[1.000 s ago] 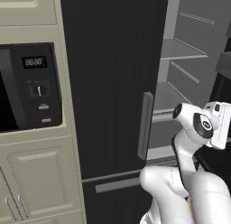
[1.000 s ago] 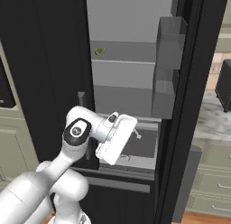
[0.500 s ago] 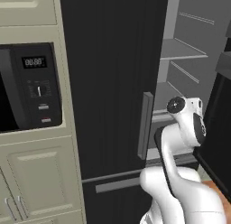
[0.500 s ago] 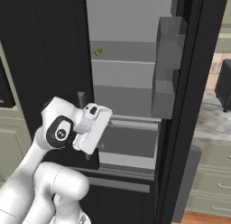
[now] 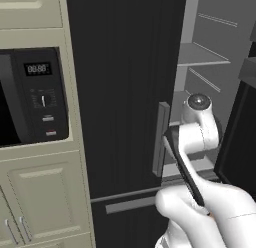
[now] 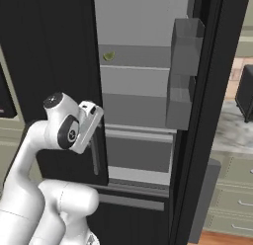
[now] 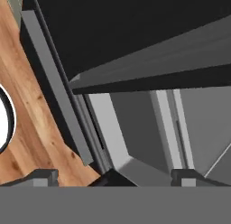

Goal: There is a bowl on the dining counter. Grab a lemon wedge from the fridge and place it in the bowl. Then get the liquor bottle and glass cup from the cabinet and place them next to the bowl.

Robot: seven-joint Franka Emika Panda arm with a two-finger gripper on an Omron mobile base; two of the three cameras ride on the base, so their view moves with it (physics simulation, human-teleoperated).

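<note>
The lemon wedge (image 6: 108, 56) is a small yellow-green piece lying on an upper shelf (image 6: 141, 67) inside the open fridge. My hand (image 6: 86, 125) hangs lower and to the left of it, in front of the inner edge of the closed black door. In the hand view the gripper (image 7: 113, 178) is open, its two dark fingertips (image 7: 43, 176) far apart with nothing between them, looking down at the fridge's lower drawer front and the floor. The bowl, the liquor bottle and the glass cup are out of view.
The closed black fridge door carries a grey vertical handle (image 5: 161, 139). The open right door holds grey bins (image 6: 185, 44). A built-in microwave (image 5: 30, 102) and cream cabinets (image 5: 45, 202) stand to the left. Wooden floor (image 7: 27, 128) lies below, and a counter with drawers (image 6: 232, 199) is at the right.
The arm has swung left and up, carrying the hand from in front of the fridge drawer to the closed door's edge. The gripper stays open. The cameras have not moved.
</note>
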